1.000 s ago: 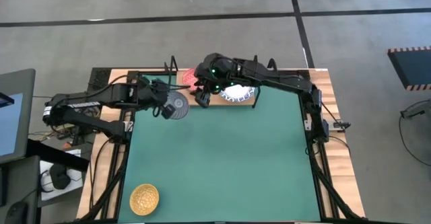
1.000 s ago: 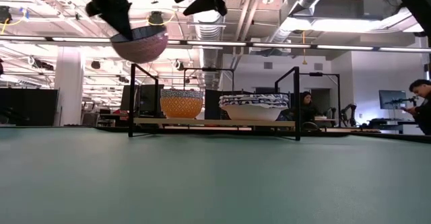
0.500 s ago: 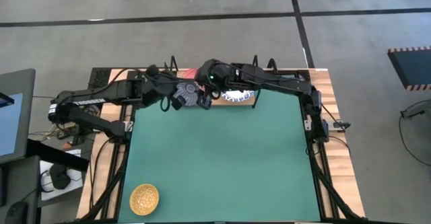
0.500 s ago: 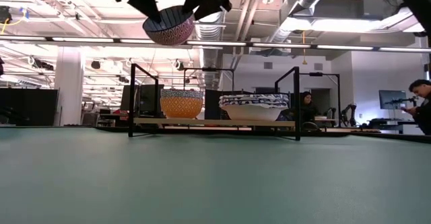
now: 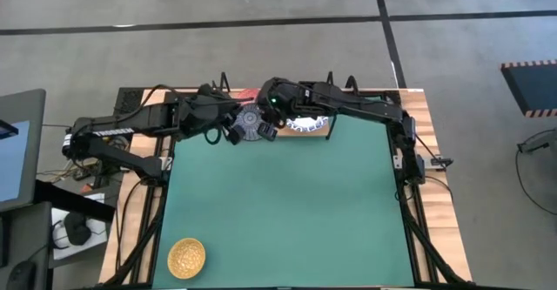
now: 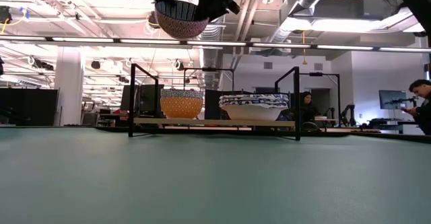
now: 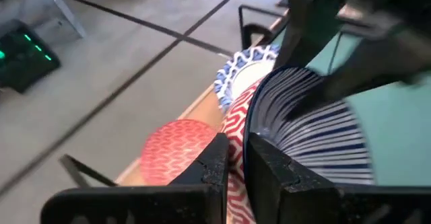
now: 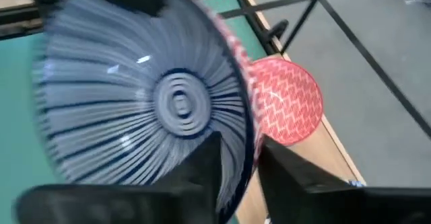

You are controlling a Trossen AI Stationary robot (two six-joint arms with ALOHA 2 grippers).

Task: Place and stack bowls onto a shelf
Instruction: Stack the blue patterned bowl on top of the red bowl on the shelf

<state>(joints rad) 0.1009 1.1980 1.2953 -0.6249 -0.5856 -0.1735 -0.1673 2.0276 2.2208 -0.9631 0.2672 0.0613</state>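
Observation:
The grey-blue patterned bowl (image 5: 251, 121), blue-striped inside and red zigzag outside, hangs high above the mat's far edge in the low view (image 6: 180, 21). My left gripper (image 5: 237, 129) is shut on its left side and my right gripper (image 5: 265, 126) is closing on its right side. Below and behind it, the shelf (image 6: 215, 122) carries a red bowl (image 5: 246, 98) and stacked white bowls with blue lattice rims (image 5: 306, 120). A golden-yellow bowl (image 5: 186, 257) rests on the table at the near left. My left gripper holds the bowl's rim (image 7: 246, 126) on the side toward the table's left, one finger inside (image 7: 269, 177) and one outside (image 7: 212, 163). It comes slanting down from the left. The bowl is lifted clear, mouth roughly upward. My right gripper is closing on the opposite part of the rim (image 8: 246, 140), one finger inside the bowl (image 8: 202, 173) and one outside (image 8: 286, 180). It comes from the table's right side. The bowl hangs clear between the two grippers.
The green mat (image 5: 287, 212) covers most of the table. The shelf's black wire posts (image 6: 133, 99) stand at its ends by the table's far edge. A person (image 6: 423, 106) sits in the room beyond the table, at the right.
My left gripper has carried the patterned bowl up and toward the table's right and far edge, to my right gripper by the shelf. The bowl has turned from tipped to nearly mouth-up. My right gripper now stands at its rim.

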